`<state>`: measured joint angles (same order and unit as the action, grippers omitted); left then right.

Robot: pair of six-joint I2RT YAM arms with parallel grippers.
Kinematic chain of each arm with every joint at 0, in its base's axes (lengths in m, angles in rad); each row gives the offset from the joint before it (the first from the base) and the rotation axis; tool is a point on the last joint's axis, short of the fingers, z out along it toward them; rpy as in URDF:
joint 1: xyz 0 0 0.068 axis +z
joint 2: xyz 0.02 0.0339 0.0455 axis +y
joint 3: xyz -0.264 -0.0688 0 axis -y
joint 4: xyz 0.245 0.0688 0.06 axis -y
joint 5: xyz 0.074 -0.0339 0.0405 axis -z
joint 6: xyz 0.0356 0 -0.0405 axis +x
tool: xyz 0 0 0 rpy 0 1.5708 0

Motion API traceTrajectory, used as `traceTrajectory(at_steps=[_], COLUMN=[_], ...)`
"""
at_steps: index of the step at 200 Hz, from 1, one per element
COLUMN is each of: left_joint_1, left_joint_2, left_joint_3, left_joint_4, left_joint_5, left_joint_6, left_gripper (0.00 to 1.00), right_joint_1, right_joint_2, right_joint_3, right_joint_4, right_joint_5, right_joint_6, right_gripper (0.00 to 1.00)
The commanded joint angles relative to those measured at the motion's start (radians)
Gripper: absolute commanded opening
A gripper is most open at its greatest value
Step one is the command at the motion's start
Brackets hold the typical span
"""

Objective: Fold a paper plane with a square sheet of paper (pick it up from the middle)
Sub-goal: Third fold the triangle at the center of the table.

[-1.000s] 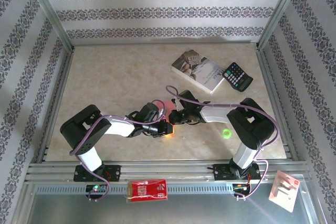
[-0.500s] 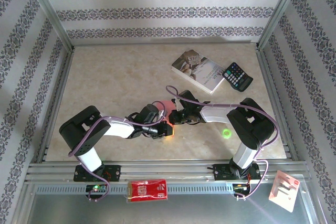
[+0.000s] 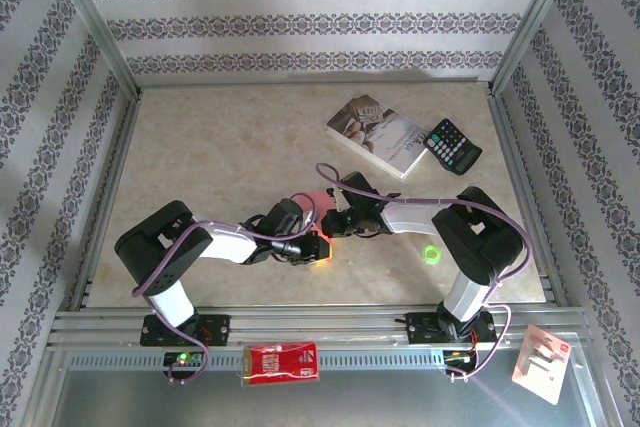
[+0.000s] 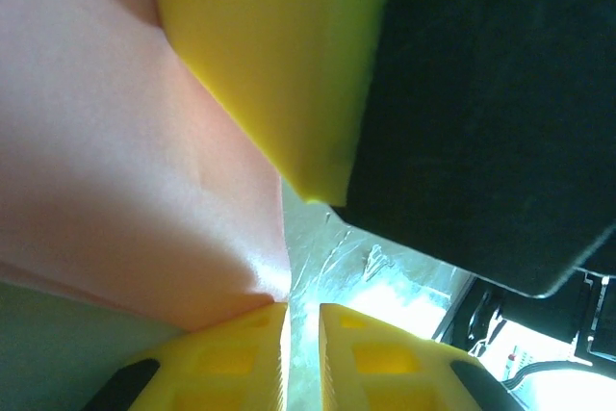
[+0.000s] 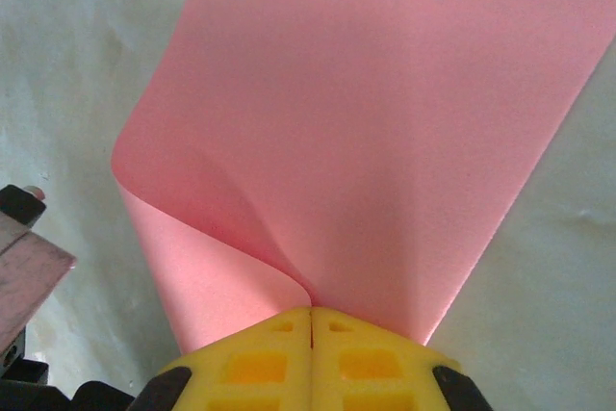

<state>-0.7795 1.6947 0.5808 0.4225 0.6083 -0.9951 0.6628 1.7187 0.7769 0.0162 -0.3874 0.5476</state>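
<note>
Where it curls, the square sheet of paper sits pinched in the right fingers. The left fingers stand near-closed alongside; grip unconfirmed.

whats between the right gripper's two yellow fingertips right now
The thin pink-red square sheet of paper: its curled edge is pinched between the shut yellow fingertips of the right gripper, seen in the right wrist view.

Pink paper sq., yellow jaws
</note>
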Motion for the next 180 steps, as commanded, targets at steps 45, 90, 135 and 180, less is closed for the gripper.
traceTrajectory(at_steps=[45,90,135,180], left_joint_1=[0.131,0.26,0.318,0.321], left_joint_2=[-0.143,-0.151,-0.076,0.091], left_joint_3=[-0.078,-0.007,0.159,0.346], left_joint_4=[0.025,-0.08,-0.306,-0.44], left_joint_5=[-0.003,0.009,-0.06,-0.055], left_joint_6=[-0.007,0.057,0.217,0.315], left_gripper=[0.11,0.11,0.13,0.16], right_joint_1=[-0.012,-0.012,-0.011,-0.008], right_joint_2=[0.055,0.059,0.057,0.043], right_joint_3=[-0.028,-0.028,-0.025,-0.014], right_joint_4=[-0.069,-0.061,-0.052,-0.06], right_joint_5=[0.037,0.029,0.011,0.007], right_joint_6=[-0.012,-0.009,-0.011,-0.022], right_gripper=[0.01,0.01,0.01,0.01])
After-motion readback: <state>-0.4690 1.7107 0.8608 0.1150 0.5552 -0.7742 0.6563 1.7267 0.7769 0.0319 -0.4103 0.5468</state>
